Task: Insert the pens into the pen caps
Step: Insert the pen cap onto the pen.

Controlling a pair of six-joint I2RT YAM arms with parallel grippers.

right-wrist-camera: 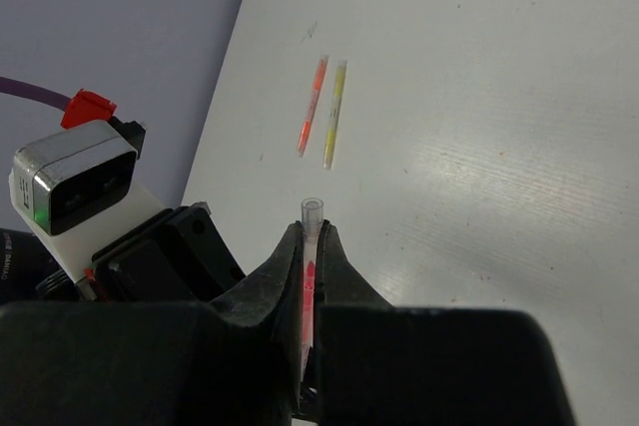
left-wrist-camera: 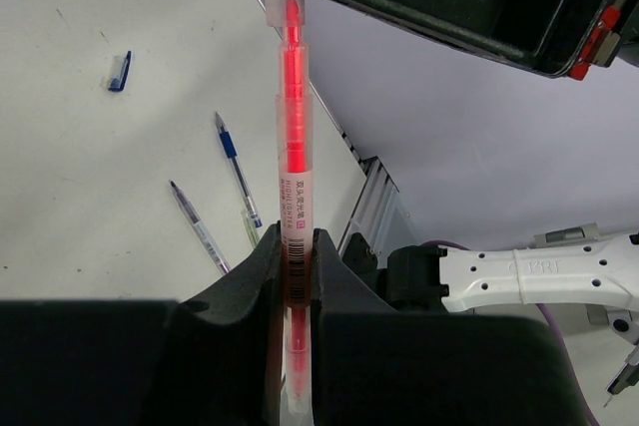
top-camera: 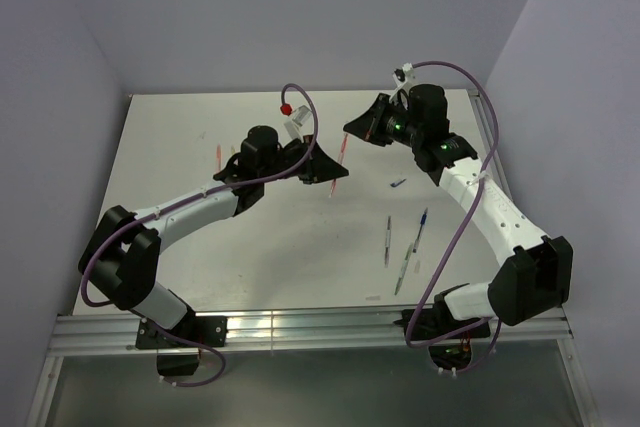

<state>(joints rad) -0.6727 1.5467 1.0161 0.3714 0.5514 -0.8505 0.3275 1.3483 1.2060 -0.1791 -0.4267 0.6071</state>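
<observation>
The left end effector [left-wrist-camera: 297, 251] is pinched narrow on a slim red translucent stick pen [left-wrist-camera: 292, 147], gripping its white printed label about mid-barrel. The right end effector [right-wrist-camera: 312, 251] is closed on a tiny pale translucent tube cap [right-wrist-camera: 313, 214], and the pen's tip appears to sit inside it. Both are held in the air over the counter [top-camera: 260, 247], toward its far edge.

The pen looks light and stiff but smooth, so it could pivot or slide in the jaws when pushed; a mid-barrel hold seems best. The cap looks thin-walled and easily knocked out of line.

A grey pen [left-wrist-camera: 198, 226], a blue-tipped pen [left-wrist-camera: 238, 167] and a dark blue cap [left-wrist-camera: 120, 71] lie toward the right edge.
</observation>
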